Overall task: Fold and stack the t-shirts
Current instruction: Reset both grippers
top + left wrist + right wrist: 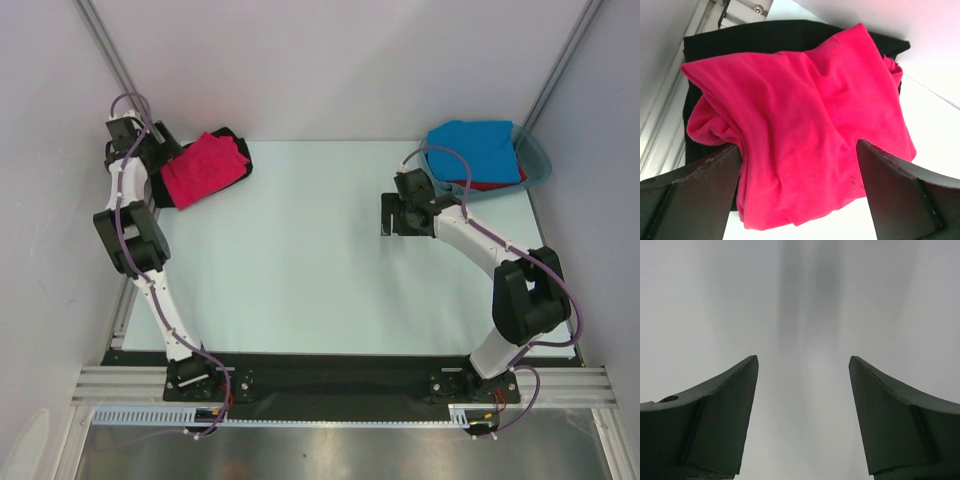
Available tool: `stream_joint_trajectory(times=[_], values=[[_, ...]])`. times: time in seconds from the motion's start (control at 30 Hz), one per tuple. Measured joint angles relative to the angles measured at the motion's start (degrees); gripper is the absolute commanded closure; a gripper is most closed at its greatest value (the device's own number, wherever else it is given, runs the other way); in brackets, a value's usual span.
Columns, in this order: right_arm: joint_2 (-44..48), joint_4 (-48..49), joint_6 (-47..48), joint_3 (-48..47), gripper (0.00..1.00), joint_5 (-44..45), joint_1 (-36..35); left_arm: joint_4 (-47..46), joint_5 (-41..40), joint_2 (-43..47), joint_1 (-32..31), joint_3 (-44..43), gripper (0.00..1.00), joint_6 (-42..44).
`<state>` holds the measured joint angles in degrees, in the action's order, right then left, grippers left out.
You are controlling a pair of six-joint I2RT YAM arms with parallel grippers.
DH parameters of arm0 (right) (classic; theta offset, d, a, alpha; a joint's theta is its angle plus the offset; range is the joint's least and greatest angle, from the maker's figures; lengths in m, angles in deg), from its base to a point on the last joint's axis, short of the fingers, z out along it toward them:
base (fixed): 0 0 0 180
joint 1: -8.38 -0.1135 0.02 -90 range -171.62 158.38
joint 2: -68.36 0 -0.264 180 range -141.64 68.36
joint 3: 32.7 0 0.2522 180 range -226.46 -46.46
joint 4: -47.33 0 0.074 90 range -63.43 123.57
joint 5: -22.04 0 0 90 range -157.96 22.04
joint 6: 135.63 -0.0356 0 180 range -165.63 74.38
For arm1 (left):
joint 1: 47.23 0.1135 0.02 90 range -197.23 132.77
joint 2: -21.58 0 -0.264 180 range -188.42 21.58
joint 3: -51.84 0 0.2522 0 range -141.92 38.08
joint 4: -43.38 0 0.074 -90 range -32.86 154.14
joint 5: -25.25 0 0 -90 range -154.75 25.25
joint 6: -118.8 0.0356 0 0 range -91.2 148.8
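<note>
One pink shirt (205, 168) (atop black shirt (740, 40)), far-left edge.

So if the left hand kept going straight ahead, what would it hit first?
Probably the pink t-shirt, bunched atop the black t-shirt, lying right ahead of the open left hand.

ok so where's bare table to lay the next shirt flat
The middle of the table, between the crimson-pink t-shirt on the black t-shirt far left and the teal tub far right. Both far corners are crowded.
</note>
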<state>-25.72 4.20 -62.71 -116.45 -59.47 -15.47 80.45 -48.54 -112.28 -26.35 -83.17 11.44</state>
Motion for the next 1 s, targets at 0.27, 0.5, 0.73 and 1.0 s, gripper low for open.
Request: stream_joint_trajectory(times=[0.27, 0.5, 0.73, 1.0], values=[[0.0, 0.04, -0.39, -0.02, 0.22, -0.55, -0.02, -3.43, -0.44, 4.83, -0.17, 9.35, 0.0, -0.63], [0.0, 0.07, -0.68, -0.02, 0.22, -0.83, -0.59, -9.92, 1.36, 19.32, -2.49, 24.22, 0.0, -3.02], [1.25, 0.2, -0.87, 0.24, 0.22, -0.81, -1.14, -14.84, 3.56, 34.29, -11.63, 31.71, 0.0, -3.39], [4.79, 0.44, -2.03, 2.71, 0.22, 0.52, -2.49, -17.99, 5.14, 45.29, -26.64, 41.81, 0.0, -3.52]])
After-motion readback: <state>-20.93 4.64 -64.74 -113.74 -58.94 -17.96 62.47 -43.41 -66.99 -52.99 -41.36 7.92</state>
